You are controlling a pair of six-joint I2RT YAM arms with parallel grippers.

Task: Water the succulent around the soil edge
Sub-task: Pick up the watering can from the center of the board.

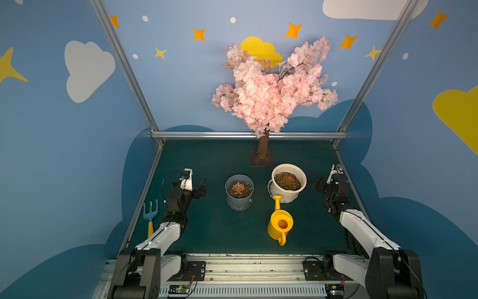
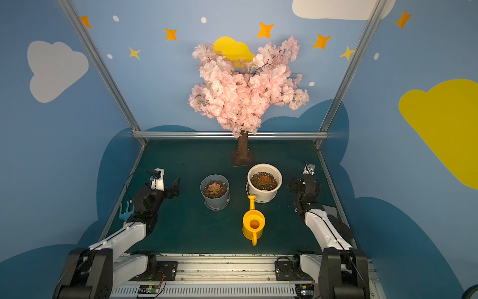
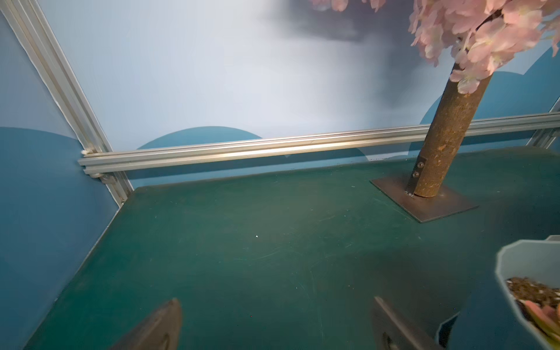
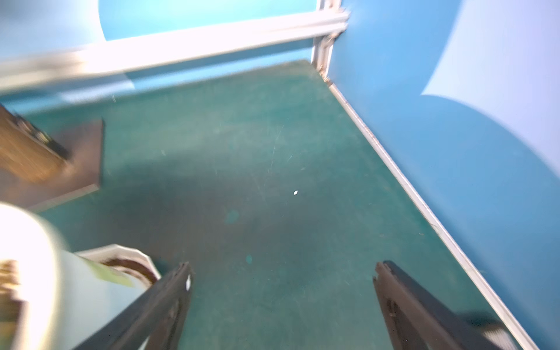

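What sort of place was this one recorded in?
Probably a staged, garden-themed robot cell: painted cloud-and-star walls on aluminium framing, an artificial blossom tree on a metal plate, a yellow watering can.

On the table [image 1: 219,233], side by side: left pot [image 1: 239,204] and right pot [image 1: 284,195], the right one slightly further back, a succulent [image 1: 238,188] planted in each. Behind the gap between the pots the tree [image 1: 263,147]; in front of the right pot the watering can [image 1: 280,225], spout towards that pot, handle towards the near edge. Along the left table edge the hand rake [image 1: 150,214]; left gripper [image 1: 198,186] left of the left pot, right gripper [image 1: 319,185] right of the right pot, neither touching.
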